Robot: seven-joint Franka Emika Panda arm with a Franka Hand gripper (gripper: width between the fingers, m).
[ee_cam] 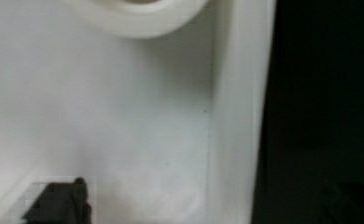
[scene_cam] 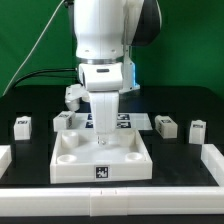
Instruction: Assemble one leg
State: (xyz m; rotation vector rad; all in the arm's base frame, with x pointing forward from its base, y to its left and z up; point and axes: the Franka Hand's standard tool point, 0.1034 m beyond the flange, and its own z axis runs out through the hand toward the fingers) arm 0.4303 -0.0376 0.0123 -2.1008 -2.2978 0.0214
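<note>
The wide white square panel (scene_cam: pixel 100 160) with round corner sockets lies at the table's front centre. My gripper (scene_cam: pixel 103 142) hangs straight down, low over its back edge. In the wrist view the panel's surface (ee_cam: pixel 126 120) fills the picture, with one round socket (ee_cam: pixel 152 15) and the panel's edge against the black table. One dark fingertip (ee_cam: pixel 58 202) shows far off centre, so the gripper (ee_cam: pixel 197 208) stands open and holds nothing. The other finger is lost in the dark. Small white tagged legs lie apart: one at the exterior view's left (scene_cam: pixel 22 124), one nearer the arm (scene_cam: pixel 65 120), two on the right (scene_cam: pixel 165 125) (scene_cam: pixel 196 129).
The marker board (scene_cam: pixel 125 121) lies behind the panel, partly hidden by the arm. White rails stand at the front left (scene_cam: pixel 5 158) and front right (scene_cam: pixel 212 160) of the black table. A green backdrop is behind.
</note>
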